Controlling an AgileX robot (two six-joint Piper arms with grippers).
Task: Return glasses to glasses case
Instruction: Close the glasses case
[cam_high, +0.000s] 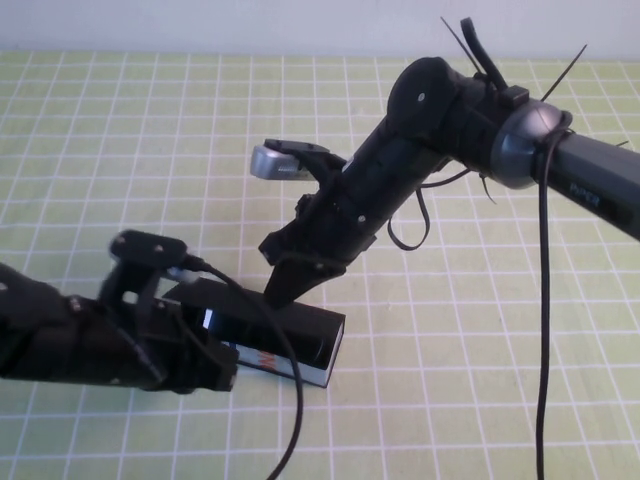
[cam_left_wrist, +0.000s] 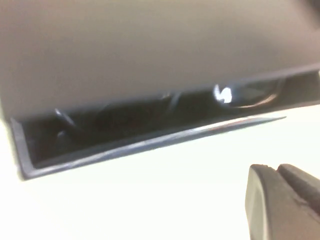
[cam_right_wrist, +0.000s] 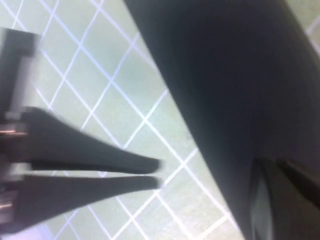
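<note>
Your left claw (cam_high: 215, 365) sits low at the near left end of the glasses case (cam_high: 300, 335), right against its printed side; its fingers are together, and their dark tips show in the left wrist view. The case lies on the green checked desk (cam_high: 450, 380) with its long axis running from far left to near right; its white side faces you with blue and orange print, too small to read. The left wrist view looks into the narrow slit under the lid, which is nearly down; inside, the glasses (cam_left_wrist: 165, 107) lie lengthwise along the case, a lens catching a bright glint. Your right claw (cam_high: 285, 288) comes down from the far right, its fingers (cam_right_wrist: 100, 155) pressed together to a point, tip touching the lid's top near its far edge.
</note>
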